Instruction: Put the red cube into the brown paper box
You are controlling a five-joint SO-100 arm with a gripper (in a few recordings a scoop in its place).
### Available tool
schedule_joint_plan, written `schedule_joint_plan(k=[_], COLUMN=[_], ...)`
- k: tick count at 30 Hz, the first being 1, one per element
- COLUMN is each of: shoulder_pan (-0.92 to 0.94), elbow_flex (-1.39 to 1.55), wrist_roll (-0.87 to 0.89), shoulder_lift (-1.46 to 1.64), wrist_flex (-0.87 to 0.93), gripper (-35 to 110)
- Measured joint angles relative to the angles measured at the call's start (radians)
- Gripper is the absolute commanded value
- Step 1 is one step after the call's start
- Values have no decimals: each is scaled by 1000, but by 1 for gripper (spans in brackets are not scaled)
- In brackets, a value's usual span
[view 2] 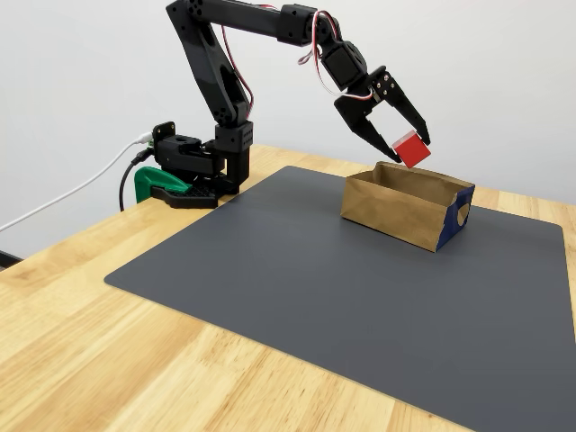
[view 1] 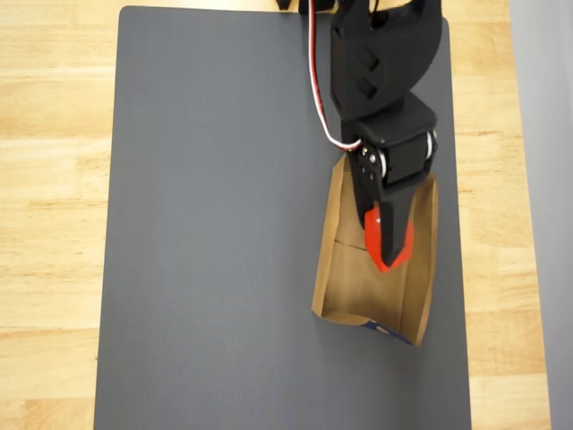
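Blk plastic arm (view 2: 216, 63), red/white cable (view 1: 315, 81), green clamp (view 2: 153, 183).

A dark grey mat (view 2: 342, 288) lies flat on a light wooden table (view 2: 108, 360), which serves as the landmark. The mat covers most of the tabletop, with bare wood showing along its near, left and right sides in the fixed view. At the table's far left edge sits a green clamp (view 2: 160, 183). A white cable (view 2: 72, 193) runs off the table's left side. A plain white wall (view 2: 90, 72) stands behind the table.
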Motion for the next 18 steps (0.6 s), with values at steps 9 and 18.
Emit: schedule_joint_plan(k=[9, 18], shoulder_pan=[11, 12], elbow_flex=[0, 0], wrist_roll=[20, 28], shoulder_lift=[-87, -71], wrist_flex=[-48, -14], gripper=[27, 39])
